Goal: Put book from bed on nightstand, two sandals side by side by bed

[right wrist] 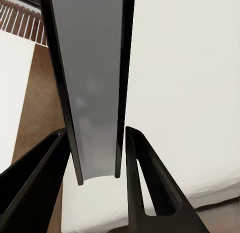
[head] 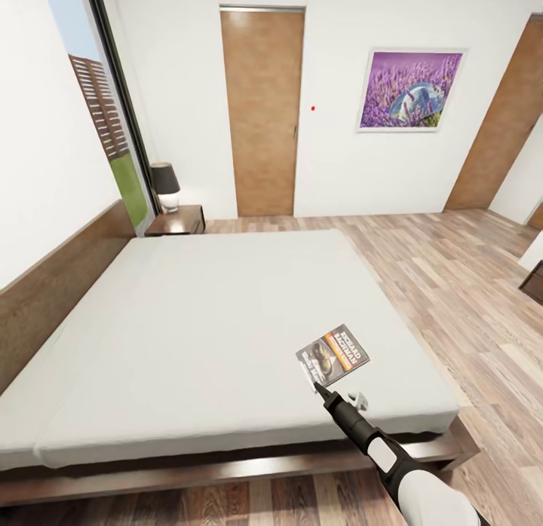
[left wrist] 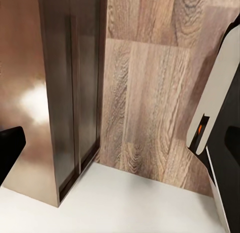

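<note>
The book (head: 335, 354), with its grey cover picture and orange band, is tilted up just above the near right corner of the bed (head: 196, 322). My right gripper (head: 317, 388) is shut on its near edge. In the right wrist view the book (right wrist: 92, 83) runs edge-on between the two black fingers (right wrist: 145, 193), over the light-grey mattress. A dark nightstand (head: 177, 221) stands at the far corner of the bed, beside the headboard. My left gripper (left wrist: 120, 145) is open and low beside another dark nightstand, over the plank floor. The sandals are out of view.
A lamp (head: 166, 185) with a dark shade stands on the nightstand. A tall window (head: 105, 111) is behind it. On the far wall are a tan door (head: 262, 111) and the lavender picture (head: 409, 89). Wood floor (head: 467, 285) runs along the bed's right side, with dark furniture (head: 532, 281) at the right edge.
</note>
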`<state>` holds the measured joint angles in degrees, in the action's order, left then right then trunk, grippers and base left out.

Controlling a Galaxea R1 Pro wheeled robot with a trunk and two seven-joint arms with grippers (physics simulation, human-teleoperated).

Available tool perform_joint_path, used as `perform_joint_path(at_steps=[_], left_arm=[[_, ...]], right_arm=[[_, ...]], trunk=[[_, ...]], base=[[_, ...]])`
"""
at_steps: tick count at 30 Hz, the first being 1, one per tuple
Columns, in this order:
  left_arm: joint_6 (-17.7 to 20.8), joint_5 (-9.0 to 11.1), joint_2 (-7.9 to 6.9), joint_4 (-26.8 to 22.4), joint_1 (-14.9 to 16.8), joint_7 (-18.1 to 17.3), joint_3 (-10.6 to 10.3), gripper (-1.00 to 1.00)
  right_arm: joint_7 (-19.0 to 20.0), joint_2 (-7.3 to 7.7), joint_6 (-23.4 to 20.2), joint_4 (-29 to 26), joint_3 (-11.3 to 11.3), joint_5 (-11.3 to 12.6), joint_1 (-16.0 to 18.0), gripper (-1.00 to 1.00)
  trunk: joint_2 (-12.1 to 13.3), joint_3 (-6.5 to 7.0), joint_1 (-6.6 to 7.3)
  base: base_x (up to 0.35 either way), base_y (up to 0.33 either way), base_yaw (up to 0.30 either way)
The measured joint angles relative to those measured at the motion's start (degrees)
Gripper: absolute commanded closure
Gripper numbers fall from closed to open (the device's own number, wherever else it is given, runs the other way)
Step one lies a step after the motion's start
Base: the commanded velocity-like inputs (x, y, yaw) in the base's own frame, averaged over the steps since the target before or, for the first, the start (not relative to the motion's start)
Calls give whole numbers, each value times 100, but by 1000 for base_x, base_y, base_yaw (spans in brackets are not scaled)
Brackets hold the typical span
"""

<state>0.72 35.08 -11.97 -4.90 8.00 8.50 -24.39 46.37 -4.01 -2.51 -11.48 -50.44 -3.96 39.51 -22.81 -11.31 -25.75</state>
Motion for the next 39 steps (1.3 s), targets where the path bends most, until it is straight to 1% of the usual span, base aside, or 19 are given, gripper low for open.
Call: perform_joint_path(at_steps=[7,18,31,39], left_arm=[[-11,-2,3,-6,-1,19,-7,-100],[-23,-2,6,-10,-2,29,-9,-100],[-24,-2,13,-11,-2,31,-9,-100],[-24,-2,13,-15,-2,30,-15,-100]], right_arm=[[2,2,4,0,13,-2,0,100],[3,-4,5,0,17,-3,0,100],[1,-15,6,1,23,-2,0,100],[2,-11,5,0,34,-3,0,100]], trunk=[[0,50,0],[0,67,0],[1,127,0],[1,138,0]], base=[[0,0,0],[0,0,7],[0,0,132],[0,-1,42]])
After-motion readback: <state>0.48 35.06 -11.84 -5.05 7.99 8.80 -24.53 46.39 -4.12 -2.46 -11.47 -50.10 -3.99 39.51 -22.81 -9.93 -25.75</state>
